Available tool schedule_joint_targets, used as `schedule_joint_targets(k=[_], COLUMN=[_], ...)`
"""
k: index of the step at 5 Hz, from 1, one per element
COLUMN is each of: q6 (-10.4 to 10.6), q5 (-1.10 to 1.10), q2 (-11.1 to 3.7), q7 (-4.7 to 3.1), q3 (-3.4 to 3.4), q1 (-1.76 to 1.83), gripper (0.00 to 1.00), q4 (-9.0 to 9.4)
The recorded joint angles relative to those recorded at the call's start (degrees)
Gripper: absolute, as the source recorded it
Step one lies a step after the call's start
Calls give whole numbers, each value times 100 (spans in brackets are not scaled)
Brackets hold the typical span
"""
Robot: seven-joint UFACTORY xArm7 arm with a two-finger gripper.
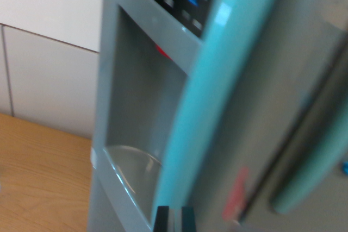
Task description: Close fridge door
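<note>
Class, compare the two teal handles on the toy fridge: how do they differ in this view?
The nearer handle looks wide and runs from the top edge to the bottom; the farther handle looks thinner, showing only at the wrist view's right. The nearer overlaps the dispenser recess; the farther does not. Both are teal, slanted, blurred.

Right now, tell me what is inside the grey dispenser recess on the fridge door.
Inside the grey dispenser recess: a red lever up top, a clear curved tray below. The turquoise handle covers its right side.
</note>
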State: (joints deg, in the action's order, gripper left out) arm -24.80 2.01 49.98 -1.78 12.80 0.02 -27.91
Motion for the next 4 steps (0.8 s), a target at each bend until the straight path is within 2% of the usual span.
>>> schedule_joint_targets(k=[1, 2, 3, 4], q6=[0, 0, 1, 1], q5=[0, 0, 0, 0], q2=[-352, -352, -1098, -1098], q7=[0, 0, 0, 0], q3=[118, 118, 193, 193], q1=[0, 0, 0, 0], gripper=[100, 100, 100, 100], q4=[-291, -291, -870, -870])
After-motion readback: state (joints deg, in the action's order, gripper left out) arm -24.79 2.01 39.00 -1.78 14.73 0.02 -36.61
